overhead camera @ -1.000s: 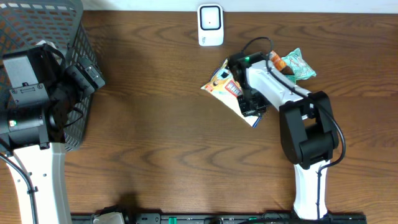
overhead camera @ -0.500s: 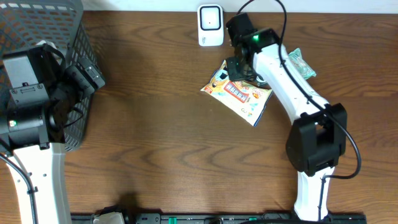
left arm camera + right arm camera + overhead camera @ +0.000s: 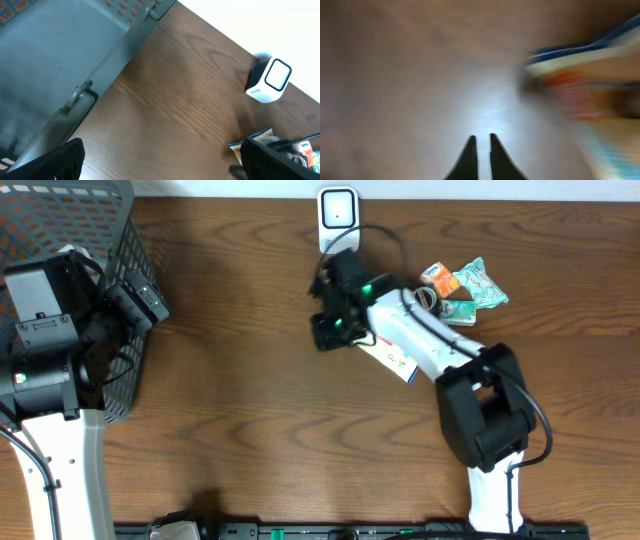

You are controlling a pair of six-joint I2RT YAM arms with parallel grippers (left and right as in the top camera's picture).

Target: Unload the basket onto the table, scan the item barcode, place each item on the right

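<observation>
a grey wire basket stands at the far left corner of the brown wooden desk, its mesh wall leaning outward toward the middle of the desk. seen from the left wrist, the basket shows a smooth grey inside and a rim with a small metal catch, and the wood grain of the desk runs beside it. toward the far right of the desk lies a crumpled green packet, touching an orange packet just to its left. a black rail runs along the near edge.
</observation>
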